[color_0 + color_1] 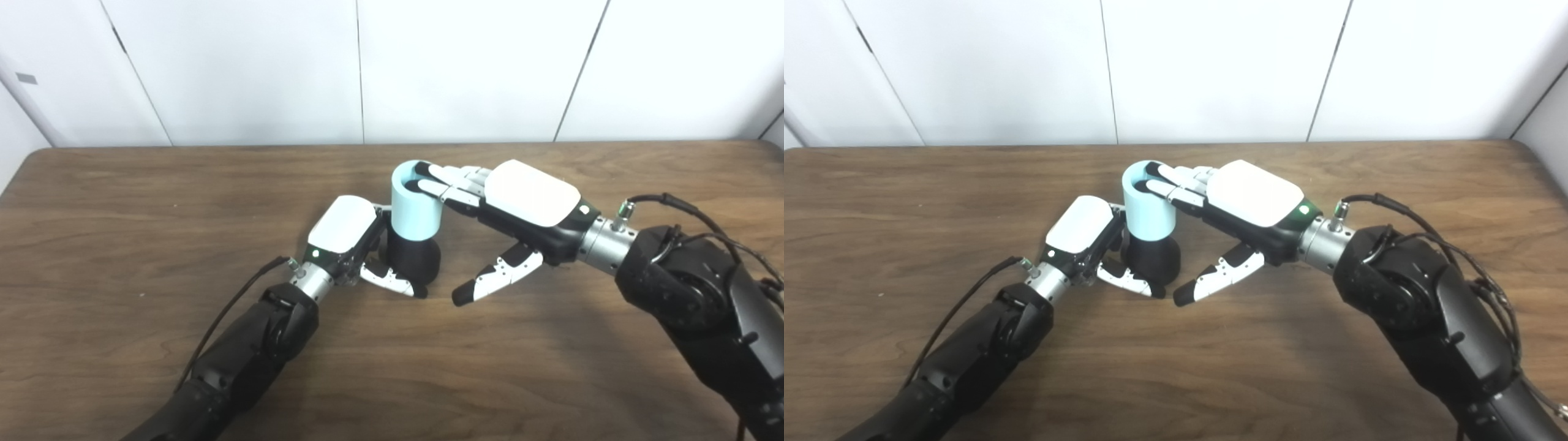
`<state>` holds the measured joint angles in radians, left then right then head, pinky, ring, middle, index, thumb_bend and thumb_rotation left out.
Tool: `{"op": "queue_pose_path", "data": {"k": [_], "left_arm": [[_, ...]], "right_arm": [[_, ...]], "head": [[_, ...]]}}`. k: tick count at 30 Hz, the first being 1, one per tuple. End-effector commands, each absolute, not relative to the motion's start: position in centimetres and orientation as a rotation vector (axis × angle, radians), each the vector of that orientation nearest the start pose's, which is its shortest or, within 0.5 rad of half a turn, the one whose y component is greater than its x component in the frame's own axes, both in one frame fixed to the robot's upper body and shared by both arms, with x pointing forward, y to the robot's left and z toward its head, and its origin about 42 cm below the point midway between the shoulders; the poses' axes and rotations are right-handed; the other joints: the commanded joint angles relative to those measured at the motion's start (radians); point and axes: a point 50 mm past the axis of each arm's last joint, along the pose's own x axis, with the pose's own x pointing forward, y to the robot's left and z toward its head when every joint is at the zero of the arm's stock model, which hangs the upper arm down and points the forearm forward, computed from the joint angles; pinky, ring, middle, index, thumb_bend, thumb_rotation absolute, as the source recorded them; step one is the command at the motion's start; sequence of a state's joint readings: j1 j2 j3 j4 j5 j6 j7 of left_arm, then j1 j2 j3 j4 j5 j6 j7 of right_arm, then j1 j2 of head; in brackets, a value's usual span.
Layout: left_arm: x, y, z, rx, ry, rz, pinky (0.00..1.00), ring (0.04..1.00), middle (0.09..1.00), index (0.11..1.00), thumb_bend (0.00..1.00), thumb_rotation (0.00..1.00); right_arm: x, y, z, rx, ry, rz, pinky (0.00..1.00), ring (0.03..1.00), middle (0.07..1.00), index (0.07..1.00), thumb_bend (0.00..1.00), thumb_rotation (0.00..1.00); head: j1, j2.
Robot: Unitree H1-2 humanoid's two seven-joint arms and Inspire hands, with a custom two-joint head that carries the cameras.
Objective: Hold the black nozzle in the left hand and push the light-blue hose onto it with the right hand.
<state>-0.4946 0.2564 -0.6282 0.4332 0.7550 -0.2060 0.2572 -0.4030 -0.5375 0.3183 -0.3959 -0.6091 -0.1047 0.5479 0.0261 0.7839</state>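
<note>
A brown wood-grain bench (184,380) runs up to a wall of white panels (257,67) split by thin dark seams. Near the middle of the bench, toward its far side, stands the black nozzle (415,260), a squat dark cylinder resting upright on the wood. The light-blue hose (415,205) sits directly on top of it, a short pale tube tilted a little to the left, with its open mouth facing up.

The left hand (352,239) presses against the nozzle from the left, its thumb curled round the front of the black base and its fingers hidden behind, so it grips the nozzle. The right hand (1240,211) reaches in from the right with its palm down. Its fingers (1176,184) lie straight across the hose's upper rim, their dark tips at the opening. Its thumb (1213,278) hangs apart below, pointing down toward the bench just right of the nozzle and not touching it. The fingers rest on the hose rather than closing round it.

Both dark forearms (1421,306) come in from the lower corners, with cables looping along them.
</note>
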Motion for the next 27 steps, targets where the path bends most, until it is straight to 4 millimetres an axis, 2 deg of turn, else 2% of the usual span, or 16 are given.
{"op": "queue_pose_path", "data": {"k": [1,8,14,18,27], "left_arm": [[35.1,13.4,5.7,1.206,-0.303,-0.721,0.29,0.385,0.412,0.498,0.52,0.00],[35.1,13.5,5.8,1.204,-0.307,-0.716,0.28,0.371,0.406,0.497,0.52,0.00],[35.1,13.5,5.7,1.196,-0.304,-0.718,0.30,0.388,0.410,0.498,0.52,0.00],[35.0,13.4,5.8,1.196,-0.304,-0.718,0.30,0.389,0.417,0.498,0.52,0.00],[35.0,13.5,5.8,1.195,-0.308,-0.712,0.27,0.366,0.403,0.496,0.52,0.00]], "right_arm": [[32.1,-21.8,26.2,-1.376,-0.490,0.830,0.90,0.940,0.943,0.932,0.73,0.92],[31.9,-21.2,25.5,-1.346,-0.483,0.851,0.90,0.930,0.932,0.927,0.73,0.89],[32.0,-20.0,25.2,-1.345,-0.491,0.873,0.95,0.939,0.947,0.943,0.73,0.91],[32.1,-19.5,25.0,-1.349,-0.497,0.878,0.96,0.944,0.956,0.952,0.73,0.92],[32.5,-20.2,24.7,-1.360,-0.449,0.841,0.94,0.939,0.956,0.950,0.72,0.94]], "head": [[0.000,0.001],[-0.002,0.002],[-0.003,0.002],[0.001,0.005],[-0.002,0.006]]}}
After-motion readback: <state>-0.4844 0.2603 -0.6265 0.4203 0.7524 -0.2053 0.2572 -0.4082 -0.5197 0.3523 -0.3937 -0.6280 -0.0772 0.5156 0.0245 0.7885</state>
